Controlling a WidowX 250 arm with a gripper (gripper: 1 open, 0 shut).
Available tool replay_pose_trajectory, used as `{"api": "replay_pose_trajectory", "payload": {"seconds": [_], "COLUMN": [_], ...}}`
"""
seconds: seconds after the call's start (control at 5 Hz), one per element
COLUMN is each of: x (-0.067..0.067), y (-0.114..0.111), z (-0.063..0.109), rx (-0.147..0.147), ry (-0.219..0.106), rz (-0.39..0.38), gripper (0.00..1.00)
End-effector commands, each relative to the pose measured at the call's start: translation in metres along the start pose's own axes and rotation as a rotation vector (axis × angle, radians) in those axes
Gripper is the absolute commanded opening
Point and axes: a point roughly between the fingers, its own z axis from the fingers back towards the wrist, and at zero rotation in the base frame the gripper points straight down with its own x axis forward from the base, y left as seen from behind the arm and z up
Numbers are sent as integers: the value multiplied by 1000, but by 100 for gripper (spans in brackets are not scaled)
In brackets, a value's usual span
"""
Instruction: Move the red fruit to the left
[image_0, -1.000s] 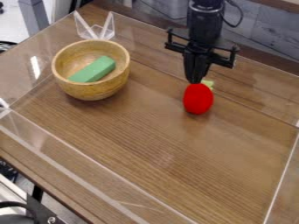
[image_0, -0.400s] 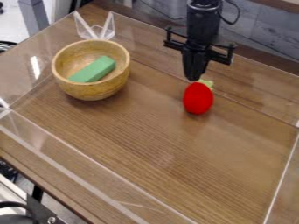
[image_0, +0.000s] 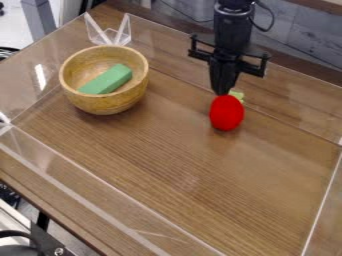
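Note:
The red fruit (image_0: 226, 112) is a small bright red rounded toy with a tiny green top, resting on the wooden table right of centre. My gripper (image_0: 227, 90) hangs straight down just above the fruit's top, its black fingers pressed together with nothing between them. The tips sit at or barely above the green top; contact cannot be judged.
A wooden bowl (image_0: 71, 88) stands at the left and holds a green rectangular block (image_0: 104, 78). Clear plastic walls (image_0: 80, 195) run around the table's edges. Bare wood lies between the bowl and the fruit.

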Motion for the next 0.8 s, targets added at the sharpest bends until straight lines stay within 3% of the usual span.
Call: {"api": "replay_pose_trajectory", "payload": {"seconds": [0.0, 0.6], "x": [9, 13], "y": [1, 3], "z": [18, 15], "rx": [-9, -14], "ry": [-58, -46], "rz": [4, 10], "gripper": [0, 0]}}
